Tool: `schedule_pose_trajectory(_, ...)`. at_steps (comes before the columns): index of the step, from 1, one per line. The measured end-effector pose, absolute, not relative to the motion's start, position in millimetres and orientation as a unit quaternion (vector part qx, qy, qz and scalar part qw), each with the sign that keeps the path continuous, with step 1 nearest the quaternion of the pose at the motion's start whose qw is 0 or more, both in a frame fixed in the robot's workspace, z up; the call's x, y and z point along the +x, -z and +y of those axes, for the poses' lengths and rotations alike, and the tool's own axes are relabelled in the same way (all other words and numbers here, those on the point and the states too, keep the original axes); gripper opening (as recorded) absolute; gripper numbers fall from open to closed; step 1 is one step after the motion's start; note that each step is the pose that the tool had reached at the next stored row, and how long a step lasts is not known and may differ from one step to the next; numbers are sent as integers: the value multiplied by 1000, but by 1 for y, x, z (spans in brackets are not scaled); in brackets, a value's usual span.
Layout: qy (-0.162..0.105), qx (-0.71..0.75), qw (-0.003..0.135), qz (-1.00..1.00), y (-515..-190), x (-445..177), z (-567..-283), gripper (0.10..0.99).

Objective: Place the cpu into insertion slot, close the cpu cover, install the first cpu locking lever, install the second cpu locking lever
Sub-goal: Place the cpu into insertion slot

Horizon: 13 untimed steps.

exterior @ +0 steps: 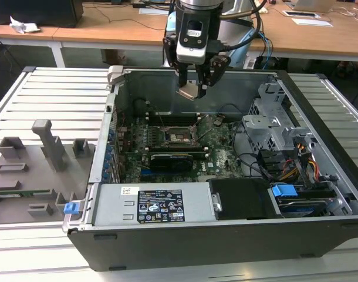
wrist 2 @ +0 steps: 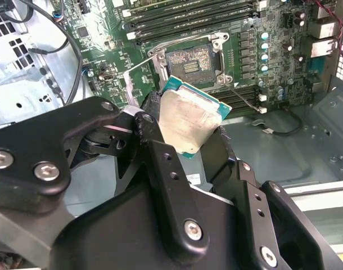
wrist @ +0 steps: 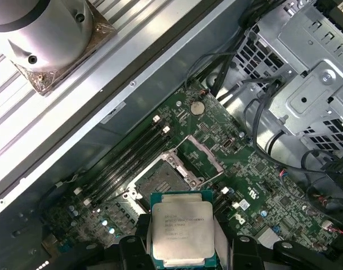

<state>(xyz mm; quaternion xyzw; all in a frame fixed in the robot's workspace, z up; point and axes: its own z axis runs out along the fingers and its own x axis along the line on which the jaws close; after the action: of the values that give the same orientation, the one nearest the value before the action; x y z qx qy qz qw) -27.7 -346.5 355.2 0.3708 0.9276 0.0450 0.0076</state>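
My gripper (exterior: 193,81) hangs over the back of the open computer case, shut on the cpu (exterior: 188,91), a small square chip with a pale metal top. In both wrist views the cpu (wrist 2: 188,115) (wrist: 181,233) is pinched by its edges between the black fingers (wrist 2: 152,118). The insertion slot (exterior: 178,134) (wrist 2: 195,59) (wrist: 159,181) lies bare on the green board, below and ahead of the chip. In the first wrist view the cpu cover (wrist: 201,153) stands swung open beside the slot. A thin wire locking lever (wrist 2: 139,66) sticks out free next to the slot.
A long black card (exterior: 170,158) lies across the board in front of the slot. The power supply (exterior: 161,202) fills the case front and a metal drive cage (exterior: 273,126) stands on the exterior view's right. A grey fixture plate (exterior: 32,164) sits outside on the exterior view's left.
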Motion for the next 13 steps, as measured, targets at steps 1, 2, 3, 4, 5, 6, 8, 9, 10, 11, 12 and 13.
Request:
schedule_pose_trajectory(1, -45, 372, 8, 927, -355, -28, -347, 533)
schedule_pose_trajectory(2, -45, 374, 8, 926, -355, -28, -347, 533)
schedule_pose_trajectory(3, -45, 376, 8, 926, -355, -28, -347, 533)
schedule_pose_trajectory(4, -45, 377, 8, 925, -355, -28, -347, 533)
schedule_pose_trajectory(5, -45, 378, 8, 925, -355, -28, -347, 533)
schedule_pose_trajectory(6, -45, 379, 8, 924, -355, -28, -347, 533)
schedule_pose_trajectory(8, -45, 383, 8, 923, -355, -28, -347, 533)
schedule_pose_trajectory(9, -45, 385, 8, 922, -355, -28, -347, 533)
schedule_pose_trajectory(10, -45, 386, 8, 922, -355, -28, -347, 533)
schedule_pose_trajectory(11, -45, 387, 8, 921, -355, -28, -347, 533)
schedule_pose_trajectory(12, -45, 389, 8, 920, -355, -28, -347, 533)
schedule_pose_trajectory(13, -45, 390, 8, 920, -355, -28, -347, 533)
